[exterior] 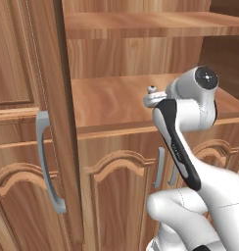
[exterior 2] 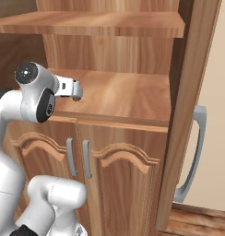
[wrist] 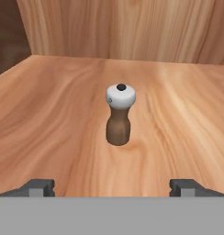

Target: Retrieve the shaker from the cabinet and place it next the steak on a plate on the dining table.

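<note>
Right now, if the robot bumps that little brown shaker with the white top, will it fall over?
Probably, yes. The small brown shaker with the rounded white top stands tall on a narrow base, so a nudge up high could tip it. Its round body would likely roll on the smooth wooden cabinet shelf. It looks stiff, and the waisted body may suit the open gripper.

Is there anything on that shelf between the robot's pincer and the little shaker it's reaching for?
Nothing visible. In the hand view the shaker stands upright alone on the bare wooden shelf of the cabinet, straight ahead of the open pincer, with only plain wood between them.
</note>
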Robot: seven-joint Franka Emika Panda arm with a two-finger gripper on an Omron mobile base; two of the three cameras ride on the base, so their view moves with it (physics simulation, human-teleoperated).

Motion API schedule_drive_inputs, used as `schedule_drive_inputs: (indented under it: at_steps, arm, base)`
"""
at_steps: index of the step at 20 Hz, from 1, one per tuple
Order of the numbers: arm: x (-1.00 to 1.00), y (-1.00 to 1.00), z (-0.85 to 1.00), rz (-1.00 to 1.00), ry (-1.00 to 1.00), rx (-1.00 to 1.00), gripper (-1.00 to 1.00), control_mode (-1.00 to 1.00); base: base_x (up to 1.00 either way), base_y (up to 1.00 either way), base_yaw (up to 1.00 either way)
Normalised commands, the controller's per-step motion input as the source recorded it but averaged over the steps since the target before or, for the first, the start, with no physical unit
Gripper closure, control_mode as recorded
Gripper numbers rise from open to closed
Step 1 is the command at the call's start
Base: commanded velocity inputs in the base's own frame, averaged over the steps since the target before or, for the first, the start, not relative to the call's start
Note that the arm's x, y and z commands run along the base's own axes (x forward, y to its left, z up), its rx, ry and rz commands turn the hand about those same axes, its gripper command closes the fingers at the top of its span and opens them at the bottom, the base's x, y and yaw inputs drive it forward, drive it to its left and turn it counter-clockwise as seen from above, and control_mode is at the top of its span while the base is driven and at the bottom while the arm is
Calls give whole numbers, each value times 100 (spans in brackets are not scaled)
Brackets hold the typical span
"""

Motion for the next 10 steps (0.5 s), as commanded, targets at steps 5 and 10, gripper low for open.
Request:
schedule_drive_inputs:
  at_steps: [5,10]
  arm:
    - [4,0,3,0,0,-2,-100,-100]
    - [16,0,0,0,0,0,-100,-100]
  base:
    - [0,0,0]
    - [0,0,0]
